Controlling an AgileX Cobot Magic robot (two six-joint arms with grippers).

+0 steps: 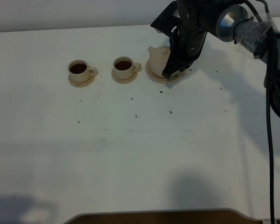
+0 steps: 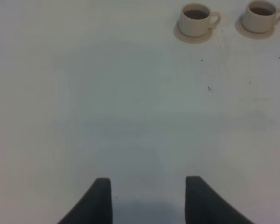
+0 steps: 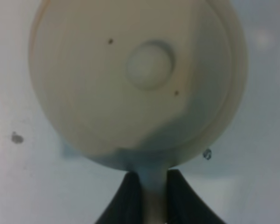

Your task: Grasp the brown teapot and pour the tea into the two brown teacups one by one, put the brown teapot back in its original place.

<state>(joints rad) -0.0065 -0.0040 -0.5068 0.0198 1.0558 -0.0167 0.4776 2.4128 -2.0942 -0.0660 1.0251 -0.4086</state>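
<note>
The brown teapot (image 1: 158, 55) stands upright on its wide saucer, the original place (image 1: 154, 76), at the back of the white table. My right gripper (image 1: 175, 71) reaches down at the teapot's right side. In the right wrist view the teapot's lid and knob (image 3: 148, 65) fill the frame, and the right gripper (image 3: 152, 198) is shut on the teapot's handle. The two brown teacups (image 1: 78, 70) (image 1: 123, 66) sit on small saucers to the left of the teapot, both holding dark tea. My left gripper (image 2: 148, 198) is open and empty above bare table, well short of the cups (image 2: 194, 18) (image 2: 260, 13).
Small dark specks (image 1: 171, 112) are scattered on the tabletop. A black cable (image 1: 269, 140) hangs down at the right side. The table's front edge (image 1: 154, 213) runs along the bottom of the exterior view.
</note>
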